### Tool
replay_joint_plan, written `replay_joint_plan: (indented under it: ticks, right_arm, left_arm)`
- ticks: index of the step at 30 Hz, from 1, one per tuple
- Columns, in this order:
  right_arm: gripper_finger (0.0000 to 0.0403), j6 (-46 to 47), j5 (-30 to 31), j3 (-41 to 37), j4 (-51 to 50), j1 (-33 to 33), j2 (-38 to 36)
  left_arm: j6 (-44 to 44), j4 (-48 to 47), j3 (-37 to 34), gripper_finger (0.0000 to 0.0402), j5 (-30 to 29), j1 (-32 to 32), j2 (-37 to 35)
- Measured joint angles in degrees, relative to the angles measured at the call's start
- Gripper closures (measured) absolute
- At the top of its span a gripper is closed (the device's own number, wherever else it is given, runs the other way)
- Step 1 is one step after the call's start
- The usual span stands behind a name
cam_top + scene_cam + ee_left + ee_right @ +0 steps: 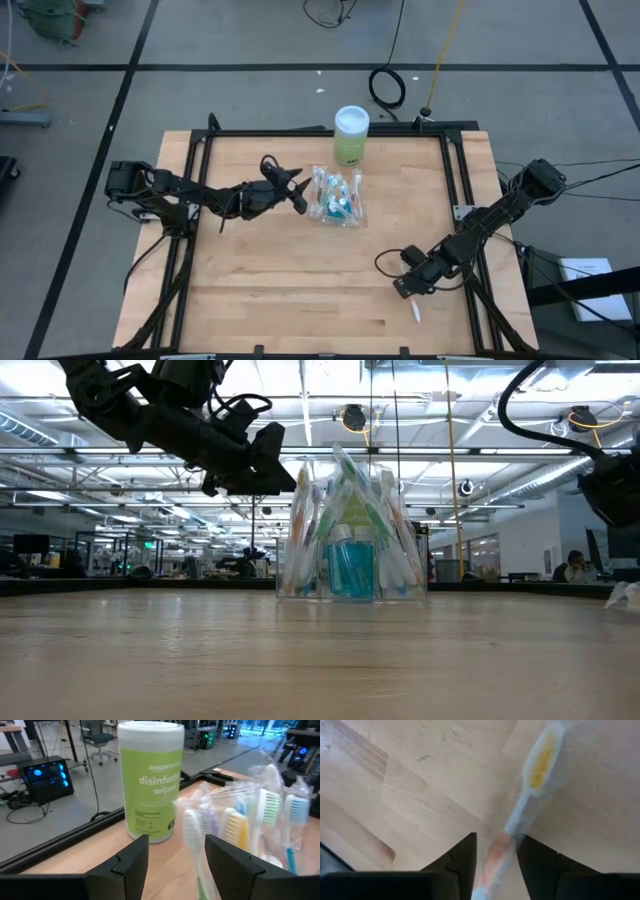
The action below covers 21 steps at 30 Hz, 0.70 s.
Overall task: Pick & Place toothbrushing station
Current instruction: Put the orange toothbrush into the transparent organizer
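The toothbrushing station (pixel 337 197), a clear plastic holder with several toothbrushes and a blue bottle, stands on the wooden table's middle; it also shows in the low view (pixel 350 535). My left gripper (pixel 298 195) is open, just left of the station and raised near its top (pixel 262 465). In the left wrist view (pixel 176 852) the station's brushes (pixel 235 827) stand just beyond the fingers. My right gripper (pixel 405 287) is low at the table's near right, closing on a toothbrush (pixel 520 810) with yellow bristles. My right gripper does not yet pinch the toothbrush's handle (pixel 495 857) between its two fingers. The fingers lie along the brush, and its bristle head (pixel 542 757) sticks out past them, lying on the wood.
A green canister of disinfecting wipes with a white lid (pixel 351 135) stands at the table's far edge, just behind the station (pixel 150 780). A black frame (pixel 320 131) runs round the table top. Bare wood lies toward the near edge (pixel 290 300).
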Motion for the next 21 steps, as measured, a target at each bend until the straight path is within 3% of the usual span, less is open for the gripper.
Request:
replay_joint_plan:
  ticks: [10,15,21]
  right_arm:
    - [0.0394,-6.5,2.5,-0.1,0.6,-0.7,-0.4]
    - [0.0393,-13.0,8.3,-0.2,7.1,-3.2,-2.6]
    - [0.0400,-36.8,17.8,-0.1,23.8,-7.6,-7.3]
  left_arm:
    - [-0.5,-0.2,0.0,0.0201,0.9,0.0,0.0]
    - [-0.8,-0.7,0.0,0.0201,0.9,-0.1,0.0]
    - [-0.8,-0.8,0.0,0.0201,2.1,-0.4,0.0]
